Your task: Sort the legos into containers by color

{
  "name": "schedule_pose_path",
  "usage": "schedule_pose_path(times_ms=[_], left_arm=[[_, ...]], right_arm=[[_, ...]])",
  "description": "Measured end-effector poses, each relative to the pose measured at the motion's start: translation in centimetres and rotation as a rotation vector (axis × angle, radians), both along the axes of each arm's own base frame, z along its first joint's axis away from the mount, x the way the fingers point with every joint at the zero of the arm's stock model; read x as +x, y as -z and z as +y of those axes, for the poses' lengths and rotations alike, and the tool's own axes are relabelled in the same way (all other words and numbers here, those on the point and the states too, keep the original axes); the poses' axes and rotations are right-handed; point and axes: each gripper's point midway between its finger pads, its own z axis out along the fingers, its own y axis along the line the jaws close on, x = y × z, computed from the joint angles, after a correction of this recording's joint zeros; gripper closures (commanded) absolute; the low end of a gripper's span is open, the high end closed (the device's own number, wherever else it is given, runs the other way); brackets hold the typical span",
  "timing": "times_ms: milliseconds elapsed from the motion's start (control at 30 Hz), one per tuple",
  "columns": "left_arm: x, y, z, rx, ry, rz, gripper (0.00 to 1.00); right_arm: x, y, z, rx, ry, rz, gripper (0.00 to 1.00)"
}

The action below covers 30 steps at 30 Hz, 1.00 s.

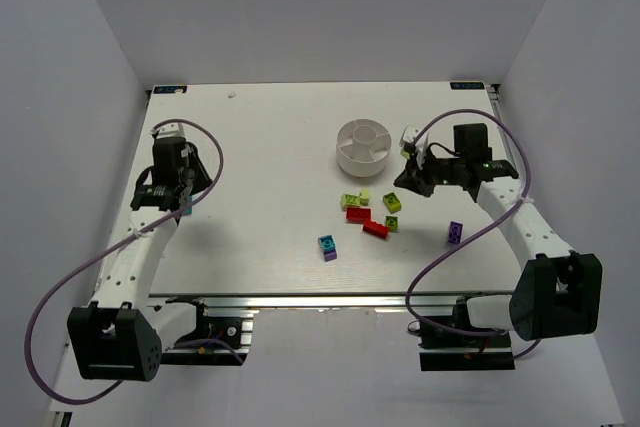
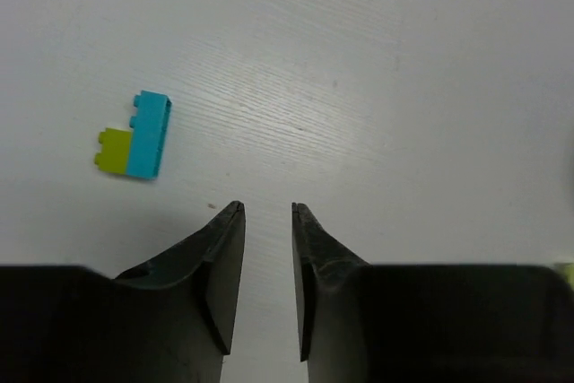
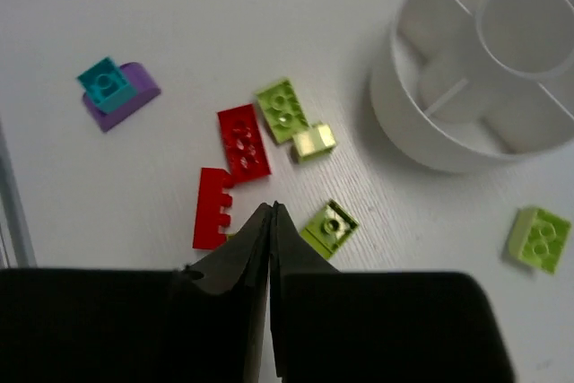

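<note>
The white divided dish (image 1: 362, 145) stands at the table's back middle, and its compartments (image 3: 484, 60) show no bricks in the right wrist view. Loose legos lie in front of it: two red ones (image 3: 242, 141) (image 3: 212, 208), several lime ones (image 3: 282, 109) (image 3: 329, 224) (image 3: 538, 238), and a cyan brick on a purple one (image 3: 112, 89). A lone purple brick (image 1: 455, 232) lies further right. My right gripper (image 3: 271, 206) hovers shut and empty over the red and lime bricks. My left gripper (image 2: 267, 208) is open a narrow gap, empty, near a joined cyan-and-lime brick (image 2: 143, 136) at far left.
White walls enclose the table on the left, back and right. A metal rail (image 1: 300, 299) runs along the near edge between the two arm bases. Purple cables loop from both arms over the table sides.
</note>
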Motion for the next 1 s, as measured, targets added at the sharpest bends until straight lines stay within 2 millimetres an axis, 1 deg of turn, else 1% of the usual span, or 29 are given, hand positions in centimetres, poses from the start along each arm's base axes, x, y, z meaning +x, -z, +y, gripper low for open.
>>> schedule_pose_path(times_ms=[33,67,100,133,167,200,267,333,367,400,533,600,767,1000], left_arm=[[0.2,0.3,0.2,0.016,0.001,0.017,0.71],[0.4,0.9,0.4,0.031,-0.001,0.042,0.71],[0.6,1.5,0.7,0.049,-0.004,0.073,0.67],[0.9,2.2,0.9,0.066,-0.005,0.107,0.48],[1.1,3.1,1.3,0.089,-0.011,0.144,0.39],[1.2,3.9,1.6,0.109,-0.012,0.181,0.34],[1.6,5.4,2.4,0.152,-0.033,0.255,0.29],[1.9,6.9,3.4,0.206,-0.056,0.325,0.28],[1.9,7.4,3.7,0.227,-0.062,0.350,0.28],[1.9,7.7,4.1,0.249,-0.070,0.374,0.28],[3.4,8.8,5.2,0.317,-0.088,0.426,0.28],[3.8,9.6,5.7,0.337,-0.092,0.454,0.28],[3.9,11.5,6.6,0.350,-0.079,0.516,0.28],[4.1,12.8,8.8,0.332,-0.087,0.552,0.29]], right_arm=[[-0.5,-0.1,0.6,0.015,-0.038,0.001,0.99],[-1.0,-0.2,1.1,0.031,-0.066,0.006,0.91],[-1.5,-0.3,1.8,0.046,-0.096,0.012,0.55],[-2.0,-0.4,2.5,0.060,-0.124,0.022,0.44],[-2.4,-0.4,3.0,0.067,-0.146,0.024,0.39],[-2.7,-0.4,3.5,0.074,-0.163,0.029,0.35],[-3.1,-0.4,4.3,0.088,-0.191,0.037,0.34],[-3.3,0.0,4.6,0.104,-0.196,0.055,0.33],[-3.3,0.1,4.7,0.107,-0.195,0.062,0.33],[-3.3,0.2,4.7,0.111,-0.194,0.069,0.33],[-3.0,0.8,4.9,0.115,-0.191,0.093,0.33],[-3.0,1.0,4.9,0.114,-0.189,0.099,0.32],[-2.9,1.1,4.9,0.113,-0.188,0.099,0.32],[-2.9,1.4,4.7,0.102,-0.179,0.104,0.32]])
